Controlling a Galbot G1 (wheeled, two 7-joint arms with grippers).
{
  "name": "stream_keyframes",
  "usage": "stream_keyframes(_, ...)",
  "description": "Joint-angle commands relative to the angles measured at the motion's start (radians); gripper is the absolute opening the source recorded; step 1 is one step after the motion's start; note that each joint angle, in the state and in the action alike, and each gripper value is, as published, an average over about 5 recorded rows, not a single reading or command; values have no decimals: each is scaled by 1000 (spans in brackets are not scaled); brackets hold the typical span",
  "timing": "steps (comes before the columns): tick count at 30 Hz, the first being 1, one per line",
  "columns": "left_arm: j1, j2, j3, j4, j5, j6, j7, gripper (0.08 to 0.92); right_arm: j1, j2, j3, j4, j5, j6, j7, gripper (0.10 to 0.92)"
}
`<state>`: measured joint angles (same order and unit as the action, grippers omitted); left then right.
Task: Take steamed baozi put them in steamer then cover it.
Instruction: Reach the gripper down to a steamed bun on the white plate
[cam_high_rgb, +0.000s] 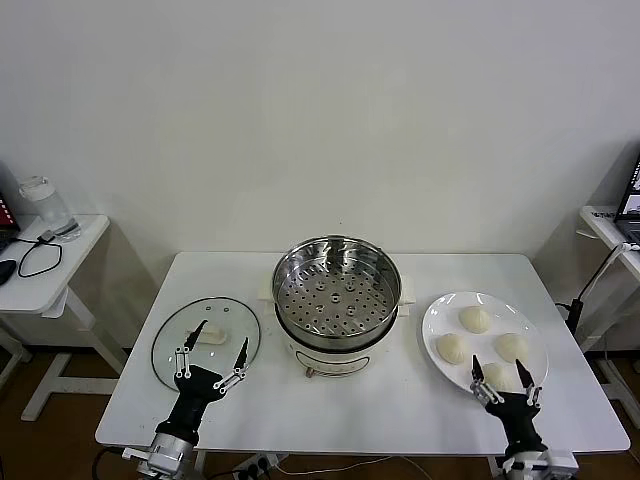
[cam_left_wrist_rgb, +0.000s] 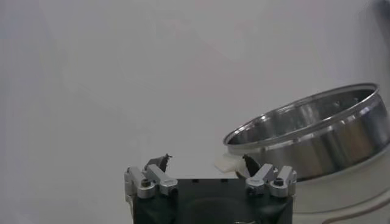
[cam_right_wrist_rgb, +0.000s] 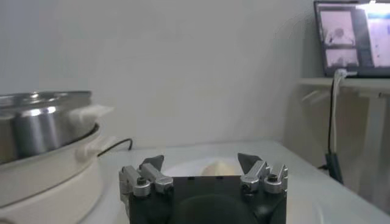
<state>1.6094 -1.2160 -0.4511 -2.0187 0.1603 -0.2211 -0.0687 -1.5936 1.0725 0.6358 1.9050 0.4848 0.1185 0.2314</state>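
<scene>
Several cream-white baozi (cam_high_rgb: 474, 320) lie on a white plate (cam_high_rgb: 434, 318) at the table's right. The empty steel steamer (cam_high_rgb: 335, 292) stands on its cream pot base at the table's middle; it also shows in the left wrist view (cam_left_wrist_rgb: 317, 134) and the right wrist view (cam_right_wrist_rgb: 36, 122). The glass cover (cam_high_rgb: 172, 340) with a white handle (cam_high_rgb: 212, 336) lies flat at the left. My left gripper (cam_high_rgb: 212, 350) is open above the cover's near edge. My right gripper (cam_high_rgb: 500, 372) is open high above the plate's near side; a baozi farther back shows between its fingers in the right wrist view (cam_right_wrist_rgb: 213, 167).
A white side table (cam_high_rgb: 40, 270) with a jar and cables stands at the far left. Another side table (cam_high_rgb: 610, 225) with a laptop (cam_right_wrist_rgb: 353, 36) stands at the far right. The work table's front edge lies below both grippers.
</scene>
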Motion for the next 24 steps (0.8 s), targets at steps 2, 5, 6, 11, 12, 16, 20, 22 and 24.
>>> stream_keyframes(2, 3, -1, 5, -2, 0, 3, 0, 823, 313, -178, -14, -49, 96, -217, 79, 823)
stream_keyframes(5, 3, -2, 6, -6, -1, 6, 1, 823, 478, -255, -88, -155, 135, -221, 35, 823)
stream_keyframes(6, 3, -2, 5, -6, -1, 6, 1, 823, 537, -282, -123, -199, 153, -223, 19, 823)
stream_keyframes(11, 3, 0, 0, -5, -1, 4, 2, 823, 793, -402, -354, -393, 253, -250, -122, 823)
stream_keyframes(12, 3, 0, -2, -5, -1, 3, 2, 823, 835, -425, -394, -431, 262, -261, -186, 823)
stream_keyframes(16, 5, 0, -5, -7, -2, 1, 3, 823, 1013, -504, -604, -577, 225, -263, -502, 823)
stream_keyframes(20, 7, -1, -5, -10, -3, 2, 3, 823, 1183, -552, -801, -723, 66, -236, -870, 823)
stream_keyframes(22, 8, -3, -5, -11, -3, 3, 3, 823, 1271, -560, -881, -782, -25, -196, -1042, 823)
stream_keyframes(24, 9, -4, -5, -10, -3, 3, 3, 823, 1359, -559, -956, -831, -102, -150, -1184, 823)
